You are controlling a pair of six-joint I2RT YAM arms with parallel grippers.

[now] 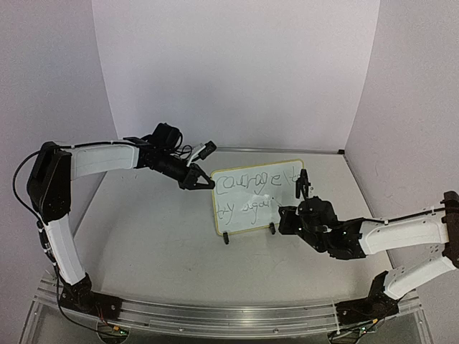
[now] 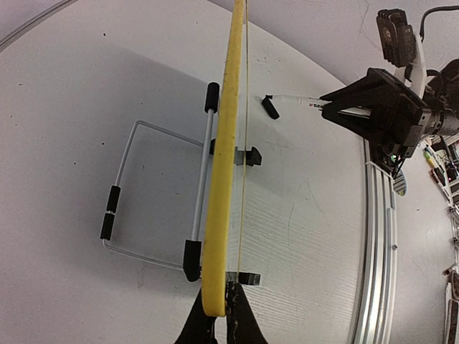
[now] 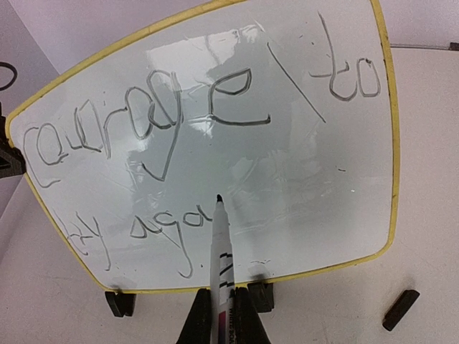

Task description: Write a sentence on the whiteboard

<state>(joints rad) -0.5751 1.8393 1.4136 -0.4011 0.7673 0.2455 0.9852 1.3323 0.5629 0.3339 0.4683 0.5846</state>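
I see the whiteboard (image 1: 254, 197) standing upright mid-tabletop (image 1: 158, 251), its long axis running left to right and its written face toward the arm bases. My left gripper (image 2: 219, 315) pinches its left edge. My right gripper (image 3: 222, 319) is closed on a marker (image 3: 219, 251) that points tip-first at the board.

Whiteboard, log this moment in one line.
left gripper: shut on whiteboard edge | right gripper: shut on marker | tip: by end of sentence | cap: on table
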